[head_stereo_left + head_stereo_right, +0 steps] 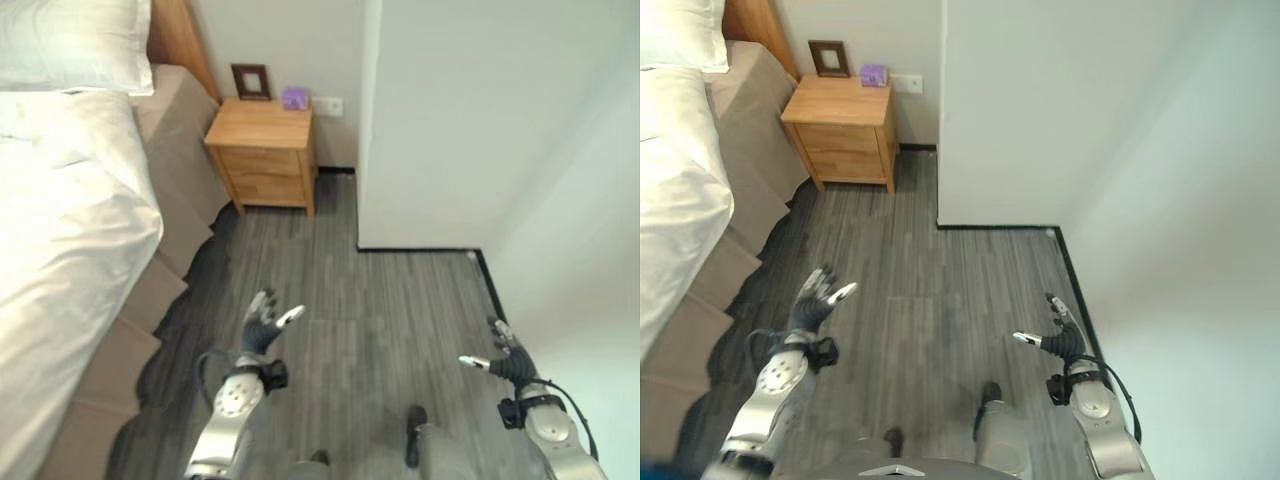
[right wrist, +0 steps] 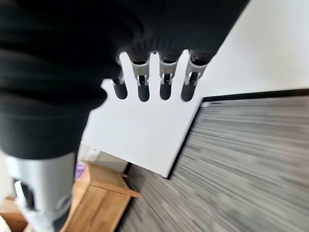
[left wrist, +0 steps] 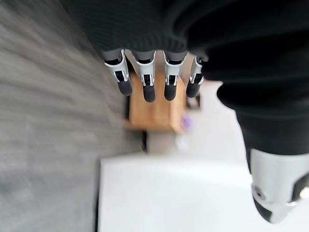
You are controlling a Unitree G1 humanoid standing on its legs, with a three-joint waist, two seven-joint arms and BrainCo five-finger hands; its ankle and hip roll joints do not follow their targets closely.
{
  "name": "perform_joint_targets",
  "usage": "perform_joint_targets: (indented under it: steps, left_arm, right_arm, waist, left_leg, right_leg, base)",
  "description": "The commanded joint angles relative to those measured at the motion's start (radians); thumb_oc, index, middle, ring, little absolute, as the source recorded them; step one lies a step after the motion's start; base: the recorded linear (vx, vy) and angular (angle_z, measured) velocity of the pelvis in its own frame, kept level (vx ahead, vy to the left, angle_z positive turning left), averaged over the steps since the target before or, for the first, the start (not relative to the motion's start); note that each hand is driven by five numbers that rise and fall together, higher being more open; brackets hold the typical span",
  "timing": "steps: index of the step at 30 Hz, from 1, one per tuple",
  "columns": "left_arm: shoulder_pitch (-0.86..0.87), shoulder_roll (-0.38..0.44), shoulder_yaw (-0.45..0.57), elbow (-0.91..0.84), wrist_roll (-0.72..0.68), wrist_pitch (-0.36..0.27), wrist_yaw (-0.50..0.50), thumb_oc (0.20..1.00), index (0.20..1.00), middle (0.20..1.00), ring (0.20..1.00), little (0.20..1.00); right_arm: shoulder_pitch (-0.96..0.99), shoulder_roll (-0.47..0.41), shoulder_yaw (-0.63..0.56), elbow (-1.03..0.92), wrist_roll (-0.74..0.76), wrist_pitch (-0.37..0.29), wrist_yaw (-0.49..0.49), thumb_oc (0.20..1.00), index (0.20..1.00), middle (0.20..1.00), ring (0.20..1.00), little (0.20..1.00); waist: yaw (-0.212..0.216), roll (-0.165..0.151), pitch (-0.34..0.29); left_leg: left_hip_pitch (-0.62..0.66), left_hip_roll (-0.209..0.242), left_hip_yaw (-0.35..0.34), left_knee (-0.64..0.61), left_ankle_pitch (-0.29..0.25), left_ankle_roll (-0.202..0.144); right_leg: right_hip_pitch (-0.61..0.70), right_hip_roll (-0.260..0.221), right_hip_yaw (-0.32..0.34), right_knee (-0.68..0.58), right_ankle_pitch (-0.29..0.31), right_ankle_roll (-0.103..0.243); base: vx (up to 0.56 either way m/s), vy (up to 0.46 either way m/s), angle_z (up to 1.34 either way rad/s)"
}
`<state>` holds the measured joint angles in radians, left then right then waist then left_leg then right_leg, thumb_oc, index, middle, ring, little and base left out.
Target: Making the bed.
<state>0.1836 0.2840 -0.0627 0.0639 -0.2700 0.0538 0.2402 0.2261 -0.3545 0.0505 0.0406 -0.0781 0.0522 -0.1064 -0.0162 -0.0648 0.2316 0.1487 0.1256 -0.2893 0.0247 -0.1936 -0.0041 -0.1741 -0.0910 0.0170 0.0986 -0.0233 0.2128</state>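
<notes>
Bedding: a soft, creased white duvet [image 1: 60,200] drapes over the bed's [image 1: 165,180] tan side, a plump pillow [image 1: 70,40] at its head. Boxy wooden nightstand [image 1: 265,150] beyond. Left hand [image 1: 262,325] and right hand [image 1: 505,358] hang spread, empty, above broad grey plank floor [image 1: 380,300] beside the bed.
</notes>
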Motion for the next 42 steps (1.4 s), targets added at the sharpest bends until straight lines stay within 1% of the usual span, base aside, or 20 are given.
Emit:
perform_joint_targets:
  steps: [1, 4, 6, 7, 8, 9, 10, 12, 13, 17, 20, 22, 25, 26, 28, 31, 32, 37, 41, 42]
  left_arm:
    - [0.012, 0.022, 0.027, -0.055, 0.001, -0.036, 0.001, 1.0, 1.0, 1.0, 1.0, 1.0]
    - [0.033, 0.022, 0.03, -0.046, -0.001, -0.032, -0.005, 1.0, 1.0, 1.0, 1.0, 1.0]
    - [0.052, -0.013, 0.037, -0.045, -0.04, -0.033, -0.008, 1.0, 1.0, 1.0, 1.0, 1.0]
    - [0.051, -0.013, 0.038, -0.045, -0.04, -0.033, -0.007, 1.0, 1.0, 1.0, 1.0, 1.0]
    - [0.042, -0.019, 0.044, -0.046, -0.088, -0.037, -0.019, 1.0, 1.0, 1.0, 1.0, 1.0]
    - [0.035, -0.022, 0.036, -0.042, -0.1, -0.043, -0.018, 1.0, 1.0, 1.0, 1.0, 1.0]
    - [0.034, -0.022, 0.037, -0.042, -0.1, -0.043, -0.018, 1.0, 1.0, 1.0, 1.0, 1.0]
    - [0.012, -0.02, 0.034, -0.027, -0.119, -0.032, -0.023, 1.0, 1.0, 1.0, 1.0, 1.0]
    - [0.011, -0.027, 0.036, -0.016, -0.111, -0.033, -0.027, 1.0, 1.0, 1.0, 1.0, 1.0]
    - [0.035, -0.038, 0.046, -0.003, -0.084, -0.021, -0.024, 1.0, 1.0, 1.0, 1.0, 1.0]
    - [0.045, -0.043, 0.055, 0.004, -0.092, -0.022, -0.016, 1.0, 1.0, 1.0, 1.0, 1.0]
    - [0.052, -0.038, 0.052, 0.003, -0.091, -0.012, -0.015, 1.0, 1.0, 1.0, 1.0, 1.0]
    - [0.048, -0.024, 0.043, 0.002, -0.081, -0.002, -0.02, 1.0, 1.0, 1.0, 1.0, 1.0]
    - [0.033, -0.01, 0.04, 0.008, -0.079, 0.004, -0.016, 1.0, 1.0, 1.0, 1.0, 1.0]
    - [0.024, 0.002, 0.041, 0.01, -0.072, 0.002, -0.012, 1.0, 1.0, 1.0, 1.0, 1.0]
    - [0.0, 0.017, 0.046, 0.044, -0.069, -0.008, -0.002, 1.0, 1.0, 1.0, 1.0, 1.0]
    - [-0.004, 0.021, 0.046, 0.054, -0.076, -0.012, 0.002, 1.0, 1.0, 1.0, 1.0, 1.0]
    - [0.0, 0.022, 0.047, 0.067, -0.079, -0.012, 0.001, 1.0, 1.0, 1.0, 1.0, 1.0]
    - [0.016, 0.002, 0.05, 0.059, -0.082, -0.011, -0.004, 1.0, 1.0, 1.0, 1.0, 1.0]
    - [-0.051, -0.024, 0.038, 0.173, -0.035, -0.029, -0.015, 1.0, 1.0, 1.0, 1.0, 1.0]
  right_arm:
    - [-0.054, -0.004, -0.034, -0.041, 0.018, -0.041, 0.002, 1.0, 1.0, 1.0, 1.0, 1.0]
    - [-0.044, -0.005, -0.024, -0.035, 0.022, -0.039, 0.013, 1.0, 1.0, 1.0, 1.0, 1.0]
    - [-0.056, -0.012, 0.004, -0.026, 0.057, -0.042, 0.03, 1.0, 1.0, 1.0, 1.0, 1.0]
    - [-0.057, -0.012, 0.004, -0.025, 0.057, -0.042, 0.03, 1.0, 1.0, 1.0, 1.0, 1.0]
    - [-0.074, -0.027, 0.006, -0.021, 0.089, -0.04, 0.033, 1.0, 1.0, 1.0, 1.0, 1.0]
    - [-0.079, -0.026, 0.006, -0.022, 0.097, -0.043, 0.031, 1.0, 1.0, 1.0, 1.0, 1.0]
    - [-0.081, -0.026, 0.006, -0.021, 0.098, -0.044, 0.031, 1.0, 1.0, 1.0, 1.0, 1.0]
    - [-0.095, -0.023, 0.004, -0.017, 0.09, -0.039, 0.023, 1.0, 1.0, 1.0, 1.0, 1.0]
    - [-0.106, -0.011, 0.01, -0.002, 0.088, -0.031, 0.02, 1.0, 1.0, 1.0, 1.0, 1.0]
    - [-0.097, 0.01, 0.011, -0.001, 0.089, -0.026, 0.03, 1.0, 1.0, 1.0, 1.0, 1.0]
    - [-0.098, 0.02, 0.022, -0.008, 0.065, -0.023, 0.031, 1.0, 1.0, 1.0, 1.0, 1.0]
    - [-0.093, 0.033, 0.018, -0.012, 0.07, -0.022, 0.033, 1.0, 1.0, 1.0, 1.0, 1.0]
    - [-0.093, 0.049, 0.026, -0.009, 0.06, -0.022, 0.029, 1.0, 1.0, 1.0, 1.0, 1.0]
    - [-0.097, 0.055, 0.028, -0.012, 0.047, -0.022, 0.028, 1.0, 1.0, 1.0, 1.0, 1.0]
    - [-0.102, 0.056, 0.029, -0.012, 0.038, -0.023, 0.029, 1.0, 1.0, 1.0, 1.0, 1.0]
    - [-0.121, 0.057, 0.032, -0.009, 0.034, -0.02, 0.021, 1.0, 1.0, 1.0, 1.0, 1.0]
    - [-0.128, 0.06, 0.029, -0.007, 0.055, -0.02, 0.016, 1.0, 1.0, 1.0, 1.0, 1.0]
    - [-0.115, 0.062, 0.032, 0.0, 0.082, -0.027, 0.009, 1.0, 1.0, 1.0, 1.0, 1.0]
    - [-0.114, 0.052, 0.036, -0.001, 0.076, -0.022, 0.015, 1.0, 1.0, 1.0, 1.0, 1.0]
    - [-0.114, 0.071, -0.057, 0.298, 0.304, -0.024, -0.021, 1.0, 1.0, 1.0, 1.0, 1.0]
  waist:
    - [-0.033, 0.011, 0.014]
    - [-0.045, 0.017, 0.001]
    - [-0.043, 0.035, 0.001]
    - [-0.046, 0.031, -0.002]
    - [-0.018, 0.023, 0.036]
    - [-0.015, 0.024, 0.053]
    - [-0.017, 0.02, 0.051]
    - [-0.02, 0.013, 0.059]
    - [-0.012, 0.023, 0.053]
    - [-0.011, 0.06, 0.037]
    - [-0.019, 0.063, 0.018]
    - [-0.025, 0.051, 0.004]
    - [-0.025, 0.038, -0.002]
    - [-0.037, 0.031, 0.012]
    - [-0.047, 0.033, 0.022]
    - [-0.057, 0.04, 0.029]
    - [-0.065, 0.034, 0.029]
    - [-0.074, 0.02, 0.013]
    - [-0.071, 0.023, -0.005]
    - [-0.071, 0.044, -0.043]
  left_leg:
    - [0.146, -0.136, 0.061, -0.112, 0.05, -0.017]
    - [0.183, -0.118, 0.025, -0.087, 0.03, -0.025]
    - [0.093, -0.131, 0.041, 0.184, 0.093, -0.08]
    - [0.087, -0.137, 0.038, 0.185, 0.097, -0.08]
    - [-0.062, -0.145, 0.112, 0.344, 0.146, -0.11]
    - [-0.111, -0.13, 0.202, 0.411, 0.146, -0.111]
    - [-0.116, -0.134, 0.2, 0.41, 0.151, -0.111]
    - [-0.167, -0.042, 0.393, 0.386, 0.164, -0.099]
    - [-0.172, -0.008, 0.466, 0.284, 0.154, -0.092]
    - [-0.163, 0.006, 0.541, -0.002, 0.277, -0.1]
    - [-0.107, -0.003, 0.51, -0.055, 0.269, -0.092]
    - [-0.077, -0.007, 0.539, -0.093, 0.268, -0.085]
    - [-0.056, -0.016, 0.534, -0.112, 0.245, -0.067]
    - [-0.04, -0.026, 0.527, -0.112, 0.223, -0.05]
    - [-0.039, -0.021, 0.522, -0.112, 0.221, -0.045]
    - [-0.03, -0.012, 0.508, -0.112, 0.206, -0.056]
    - [-0.029, -0.013, 0.494, -0.112, 0.207, -0.065]
    - [-0.015, -0.013, 0.474, -0.112, 0.201, -0.075]
    - [0.005, -0.011, 0.483, -0.112, 0.199, -0.083]
    - [0.018, -0.06, 0.394, -0.109, 0.123, -0.045]
  right_leg:
    - [0.024, 0.03, 0.065, -0.157, 0.152, -0.022]
    - [0.033, 0.036, 0.07, -0.103, 0.133, -0.04]
    - [0.098, 0.018, 0.045, -0.109, 0.125, -0.074]
    - [0.094, 0.012, 0.043, -0.11, 0.127, -0.073]
    - [0.165, -0.014, -0.006, -0.133, 0.095, -0.101]
    - [0.204, -0.016, -0.039, -0.153, 0.086, -0.112]
    - [0.2, -0.02, -0.04, -0.154, 0.089, -0.112]
    - [0.241, -0.042, -0.121, -0.174, 0.06, -0.115]
    - [0.267, -0.051, -0.164, -0.186, 0.031, -0.112]
    - [0.325, -0.049, -0.233, -0.186, -0.002, -0.092]
    - [0.336, -0.067, -0.269, -0.144, -0.018, -0.085]
    - [0.335, -0.075, -0.271, -0.098, -0.024, -0.083]
    - [0.279, -0.095, -0.268, 0.047, -0.022, -0.06]
    - [0.197, -0.12, -0.238, 0.219, 0.049, -0.012]
    - [0.149, -0.119, -0.192, 0.287, 0.067, 0.012]
    - [0.11, -0.096, -0.141, 0.21, 0.015, -0.013]
    - [0.118, -0.069, -0.117, 0.084, -0.006, -0.041]
    - [0.177, -0.062, -0.068, -0.092, 0.028, -0.063]
    - [0.239, -0.069, -0.091, -0.165, 0.055, -0.057]
    - [0.179, -0.015, -0.199, 0.02, -0.017, -0.095]
  base:
    - [0.55, -0.193, 1.96]
    - [0.42, -0.204, 1.12]
    - [0.41, -0.211, 0.9]
    - [0.24, -0.183, 1.29]
    - [0.11, -0.217, 1.09]
    - [0.11, -0.218, 0.61]
    - [0.06, -0.198, 0.9]
    - [0.1, -0.166, 1.39]
    - [0.21, -0.082, 1.31]
    - [0.23, 0.051, 0.88]
    - [0.15, 0.104, 0.37]
    - [0.15, 0.112, 0.18]
    - [0.09, 0.108, 0.26]
    - [0.04, 0.103, 0.2]
    - [0.01, 0.084, 0.39]
    - [0.11, 0.019, 0.44]
    - [0.1, -0.045, 0.18]
    - [0.09, -0.069, 0.13]
    - [0.03, -0.021, 0.08]
    - [-0.06, 0.072, 0.01]
